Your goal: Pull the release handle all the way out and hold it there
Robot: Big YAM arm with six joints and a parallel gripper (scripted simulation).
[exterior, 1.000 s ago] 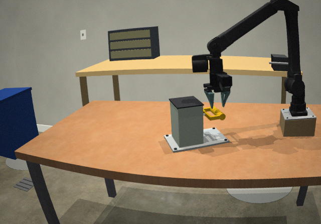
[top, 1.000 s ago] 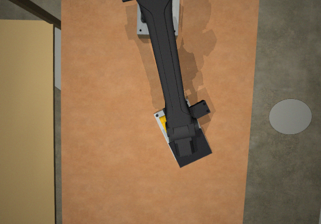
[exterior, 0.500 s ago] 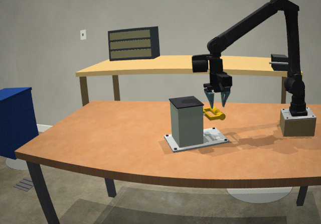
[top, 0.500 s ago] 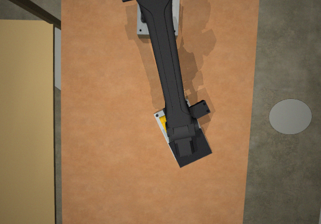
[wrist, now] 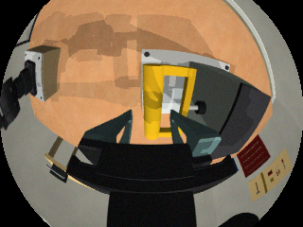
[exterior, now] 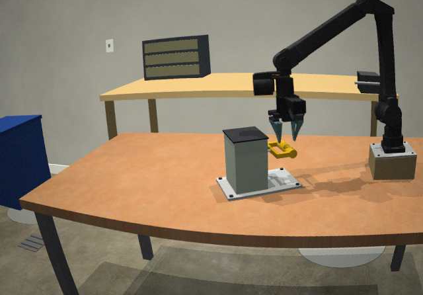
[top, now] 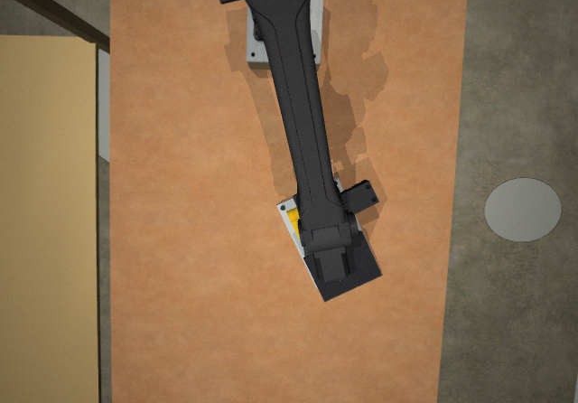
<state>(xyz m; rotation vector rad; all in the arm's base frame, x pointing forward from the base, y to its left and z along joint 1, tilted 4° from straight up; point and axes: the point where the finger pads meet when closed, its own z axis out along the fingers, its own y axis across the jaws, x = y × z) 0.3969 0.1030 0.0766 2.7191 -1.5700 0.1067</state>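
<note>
Top: 1 arm [top: 303,123] over 1 housing [top: 359,267], yellow handle [top: 293,219] partly hidden | Ext: 1 orange desk [exterior: 136,182], 1 base plate [exterior: 227,189]; gripper [exterior: 287,137] just above handle | Wrist: 2 fingers apart, straddling handle grip, nothing clamped.

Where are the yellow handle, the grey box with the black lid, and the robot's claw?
Yellow loop-shaped release handle [exterior: 286,153]: exterior view, on its outer grip bar.
Tall grey box with black lid [exterior: 246,165]: exterior view, on its front wall.
Black robot claw [exterior: 287,137]: exterior view, between its teal fingertips.
</note>
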